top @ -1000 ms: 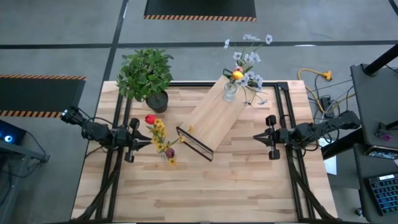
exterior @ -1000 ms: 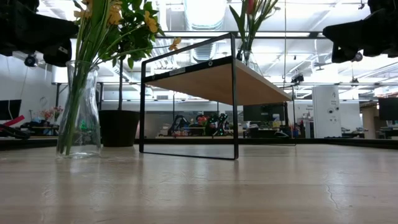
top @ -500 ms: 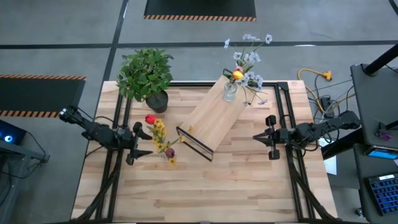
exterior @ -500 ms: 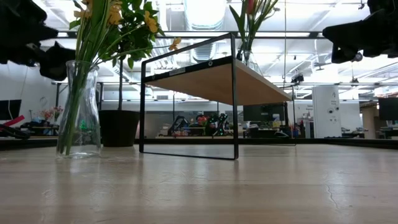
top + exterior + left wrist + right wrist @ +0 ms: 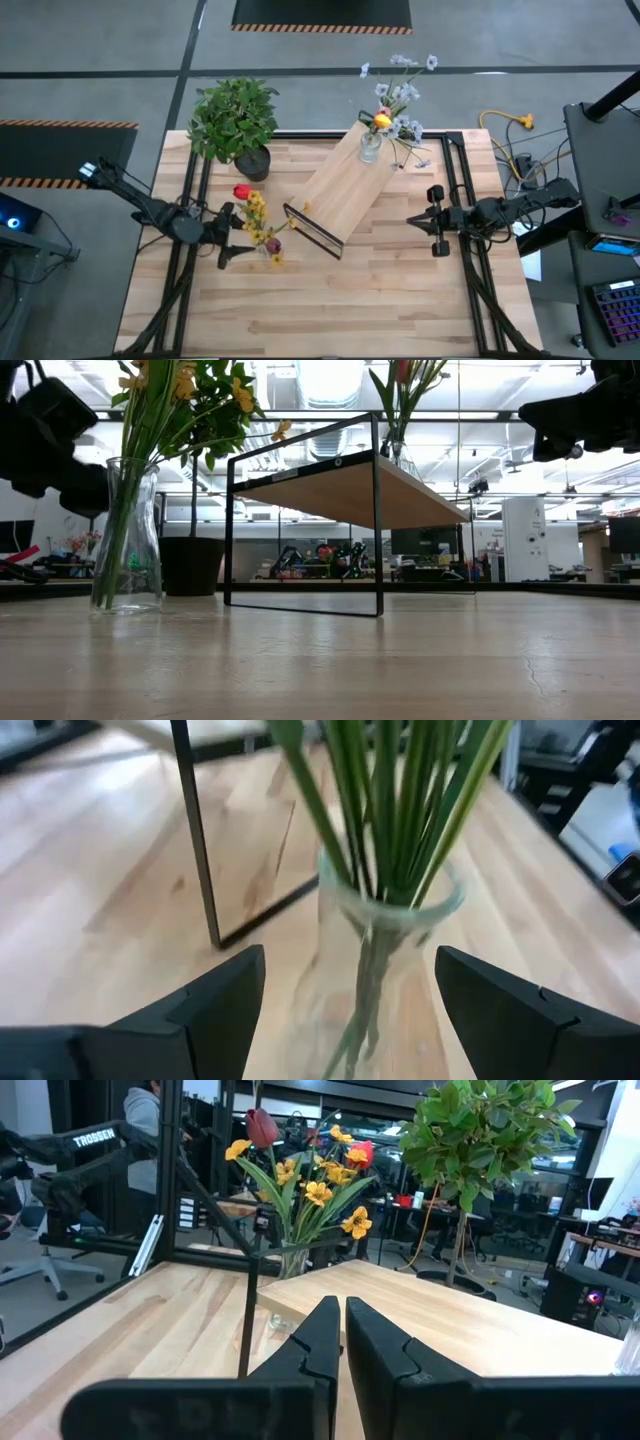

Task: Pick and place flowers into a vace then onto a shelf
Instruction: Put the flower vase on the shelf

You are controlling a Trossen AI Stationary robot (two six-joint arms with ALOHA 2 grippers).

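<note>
Vase and bouquet stand straight ahead of my left gripper, the glass neck sitting in the gap between my two fingers but touching neither; the jaws are spread wide and hold nothing. Its long axis runs upright: clear glass at the foot, green stems rising through the mouth, and the flowers, red and yellow, fanned above. From overhead, that left gripper lies just beside the vase on its left, the arm reaching in low from the table's left edge with the wrist tilted somewhat downward and pointed toward the shelf. The shelf is right beyond the vase, its near black leg close to the glass, and a second vase of flowers already stands on its far end. My right gripper waits well apart on the other side of the shelf, pinched shut and empty. Judging by this, the left arm is plainly the nearer, and the grasp should come at a slight downward tilt around the vase.
</note>
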